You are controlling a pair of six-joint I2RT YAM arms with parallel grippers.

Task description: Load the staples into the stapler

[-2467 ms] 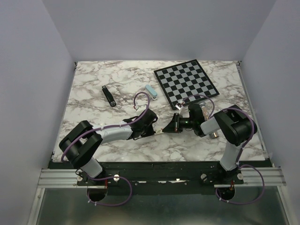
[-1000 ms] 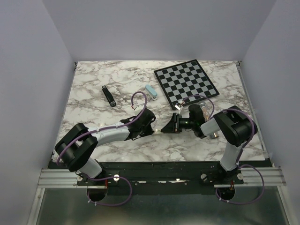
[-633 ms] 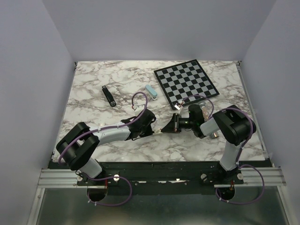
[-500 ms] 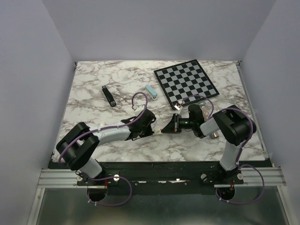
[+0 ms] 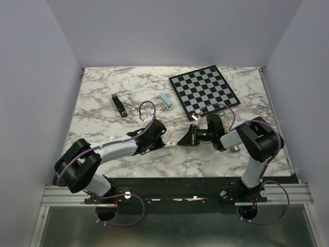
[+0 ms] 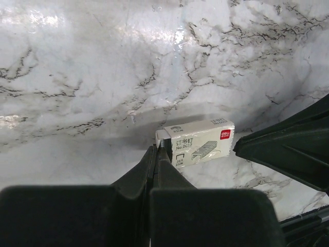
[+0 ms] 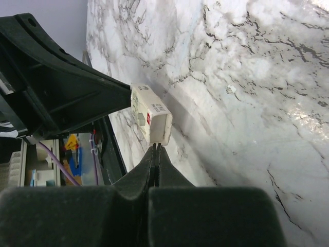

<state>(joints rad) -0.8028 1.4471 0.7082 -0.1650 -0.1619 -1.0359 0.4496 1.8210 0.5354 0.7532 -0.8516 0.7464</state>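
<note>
Two sets of jaws meet at one small cream box (image 5: 169, 144), centre of the top view, low on the marble tabletop (image 5: 103, 87). At one short end the left jaws are pressed fully together, tips against the card. At the opposite end the right jaws are likewise closed tight. Whether either nips a thin flap: cannot tell.

Likely reason for the pairing: one arm steadies the box while the other works an end open.

Box: matte card, rectangular, crisp edges, printed with a staple drawing and a red logo. Looks light, apt to skid on the glossy, grey-veined stone.

No sign of the staples themselves, presumably inside the box.

Upper left of the top view lies a slim black bar, flat, well apart from both arms. Too small to tell whether the stapler's top is raised.

Upper right: flat chessboard (image 5: 204, 90). Small pale-blue block (image 5: 165, 99) between it and the black bar: the stapler.

Judgement: early stage; the strip must come out first.
</note>
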